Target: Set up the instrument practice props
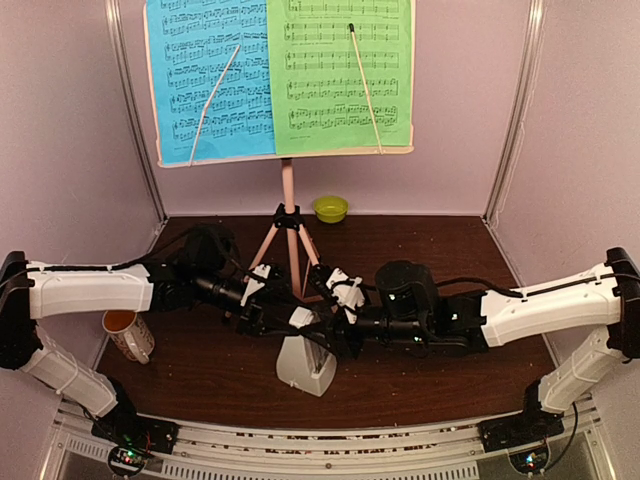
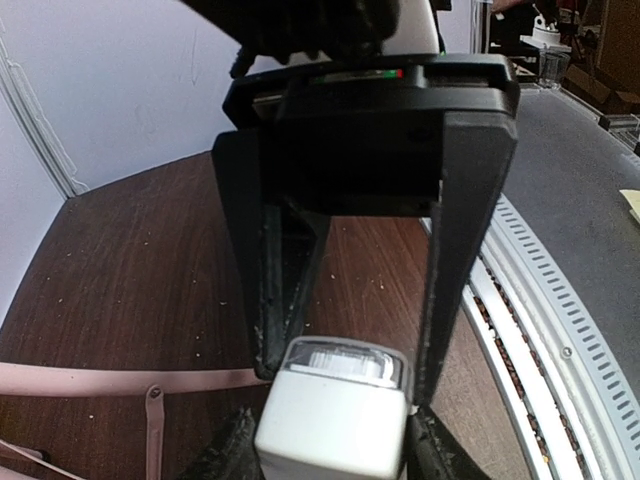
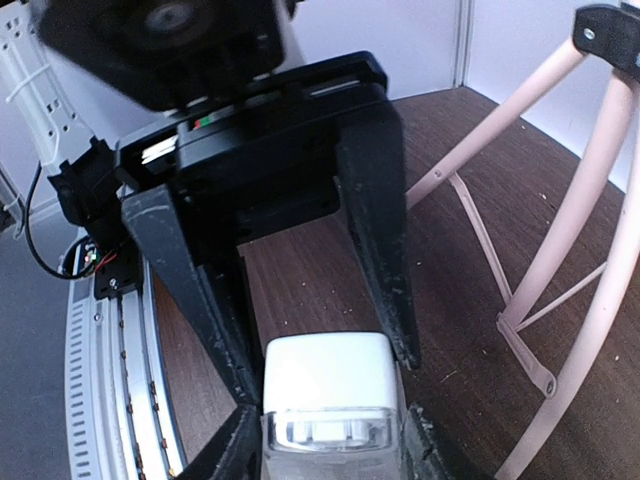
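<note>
We see the left gripper and right gripper each straddling the white metronome on the table — seemingly touching its sides — though whether either truly grips it we cannot tell.

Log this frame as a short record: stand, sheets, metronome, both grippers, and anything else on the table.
stand: pink music stand upright at the back, tripod legs spread
sheets: blue sheet on its left, green sheet on its right
metronome: white metronome upright, near centre of table
left gripper: straddles metronome top, contact unclear
right gripper: same, from the opposite side
other: mug near left; lime-green bowl behind the stand
</note>
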